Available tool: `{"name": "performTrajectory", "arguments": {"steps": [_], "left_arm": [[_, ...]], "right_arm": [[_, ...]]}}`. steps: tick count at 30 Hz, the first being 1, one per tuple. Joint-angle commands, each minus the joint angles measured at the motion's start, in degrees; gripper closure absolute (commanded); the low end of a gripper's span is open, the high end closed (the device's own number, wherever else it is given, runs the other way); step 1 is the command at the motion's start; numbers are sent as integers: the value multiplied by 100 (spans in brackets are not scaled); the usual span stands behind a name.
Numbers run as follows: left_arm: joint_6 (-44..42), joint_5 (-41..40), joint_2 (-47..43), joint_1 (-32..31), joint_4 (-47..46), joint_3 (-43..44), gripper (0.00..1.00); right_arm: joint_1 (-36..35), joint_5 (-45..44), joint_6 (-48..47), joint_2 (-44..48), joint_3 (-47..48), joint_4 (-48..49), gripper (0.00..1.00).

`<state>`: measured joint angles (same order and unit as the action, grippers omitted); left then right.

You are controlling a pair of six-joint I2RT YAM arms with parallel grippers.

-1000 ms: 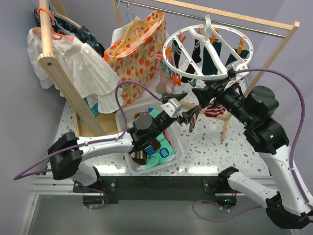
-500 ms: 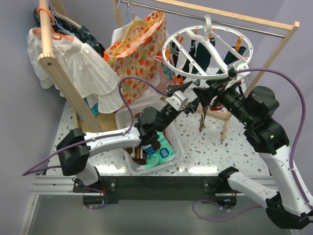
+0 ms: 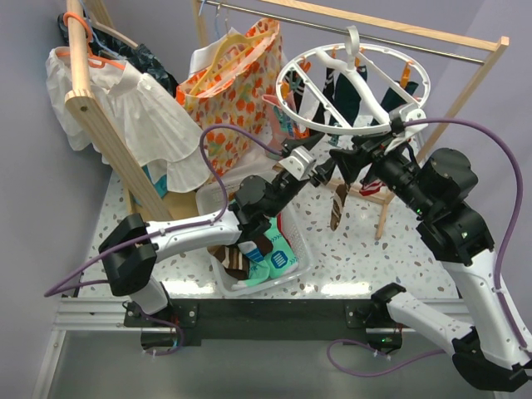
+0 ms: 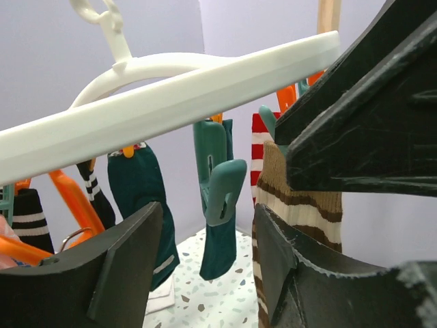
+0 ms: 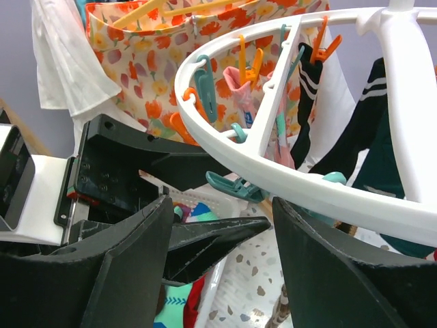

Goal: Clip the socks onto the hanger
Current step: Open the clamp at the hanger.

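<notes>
Under the near rim of the hanger (image 4: 171, 102), the brown sock (image 4: 293, 219) hangs limp between my two claws, above the bench (image 3: 366, 249). Its cuff sits up where the fingers of both claws crowd together. They hide what carries it, so I cannot tell whether it is draped on a finger or caught in a clip. My left claw (image 4: 208, 232) is released: its jaws stand apart with a teal clip between their tips, and the sock is just beyond one of its fingers. My right claw (image 5: 222, 205) is spread too, and I see nothing pinched in it. A teal clip (image 5: 235, 186) lies just past its tips. More socks wait in the basket (image 3: 303, 264).

I judge the sock light, soft and floppy. It will fold and swing rather than hold a shape, so the cuff is the place to take it, where the thicker knit gives an edge to feed into a clip. The clip looks like stiff, springy plastic and wants squeezing at its tails. The hanger hangs from one hook, so I expect it to tilt or swing away under any push.
</notes>
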<state>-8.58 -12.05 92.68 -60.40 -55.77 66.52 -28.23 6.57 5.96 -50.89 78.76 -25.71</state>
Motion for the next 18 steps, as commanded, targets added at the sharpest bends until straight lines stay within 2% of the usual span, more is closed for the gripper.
{"name": "performTrajectory", "arguments": {"steps": [1, 7, 13, 16, 18], "left_arm": [[14, 142, 136, 2, -496, 299, 39], [-162, 107, 241, -7, -567, 405, 53], [-162, 89, 145, -24, -602, 300, 69], [-127, 45, 48, -51, -567, 195, 81], [-91, 1, -4, -68, -523, 160, 85]], "right_arm": [[-7, -59, -24, 36, 183, 128, 36], [-16, 2, 63, 62, 219, 119, 36], [-7, 73, 160, 88, 280, 84, 36], [-7, 178, 248, 97, 341, 84, 36], [-7, 309, 274, 80, 420, 76, 36]]}}
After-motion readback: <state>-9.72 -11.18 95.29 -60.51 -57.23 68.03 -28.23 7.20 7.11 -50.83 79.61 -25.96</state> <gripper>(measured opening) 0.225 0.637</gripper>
